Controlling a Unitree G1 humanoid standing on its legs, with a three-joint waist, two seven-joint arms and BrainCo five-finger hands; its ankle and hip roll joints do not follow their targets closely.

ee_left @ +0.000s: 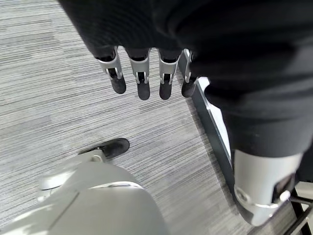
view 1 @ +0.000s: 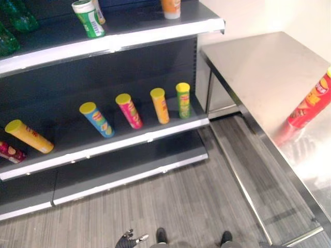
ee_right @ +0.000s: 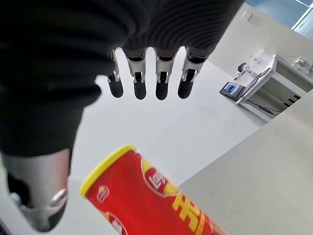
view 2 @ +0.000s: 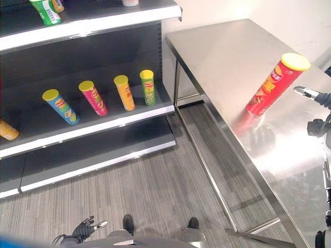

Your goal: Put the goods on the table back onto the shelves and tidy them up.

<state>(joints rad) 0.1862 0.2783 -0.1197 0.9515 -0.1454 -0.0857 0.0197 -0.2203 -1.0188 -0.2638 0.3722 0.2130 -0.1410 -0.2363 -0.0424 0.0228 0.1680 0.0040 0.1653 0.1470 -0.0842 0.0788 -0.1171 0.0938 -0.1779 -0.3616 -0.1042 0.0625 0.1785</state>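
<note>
Right hand point(ee_right: 146, 73) hovers with fingers spread and straight, just beside the red chip can point(view 2: 275, 82) standing upright on the steel table point(view 2: 227, 57), apparently not touching. Left hand point(ee_left: 146, 78), relaxed, hangs over grey floor point(view 1: 181, 201) beside the table.

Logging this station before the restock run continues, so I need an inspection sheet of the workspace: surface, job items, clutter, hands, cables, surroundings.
Surface: steel table, bare apart from one can.
Job's things: red chip can with yellow lid upright on the table; blue can, pink can, orange can and green can in a row on the middle shelf; another orange can further left.
Clutter: nothing seen.
Hands: left hand low over the floor, fingers straight, holding nothing; right hand beside the red can, fingers straight, not touching it.
Cables: some by the white desk in the background.
Surroundings: grey striped floor; green bottle on the upper shelf.
</note>
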